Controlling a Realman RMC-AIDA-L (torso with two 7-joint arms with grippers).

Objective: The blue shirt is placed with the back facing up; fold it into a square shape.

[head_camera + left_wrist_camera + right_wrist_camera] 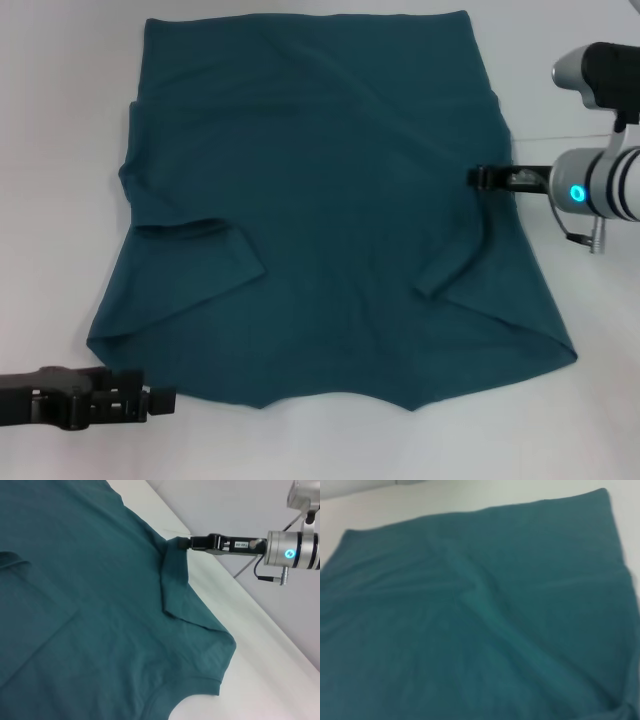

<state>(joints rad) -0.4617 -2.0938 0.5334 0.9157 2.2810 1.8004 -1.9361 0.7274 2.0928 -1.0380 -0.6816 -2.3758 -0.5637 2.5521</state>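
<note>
The blue shirt lies spread on the white table, neckline toward the near edge and hem at the far side. Both sleeves are folded in over the body, the left one and the right one. At the shirt's right edge my right gripper is shut on a pinch of that sleeve's fabric; the left wrist view shows the cloth drawn up into the right gripper's tips. My left gripper is low over the table, just off the shirt's near-left corner. Shirt cloth fills the right wrist view.
Bare white table surrounds the shirt on the left, right and near sides. The right arm's silver wrist with a blue light hangs beside the shirt's right edge. The table's edge runs behind the right arm in the left wrist view.
</note>
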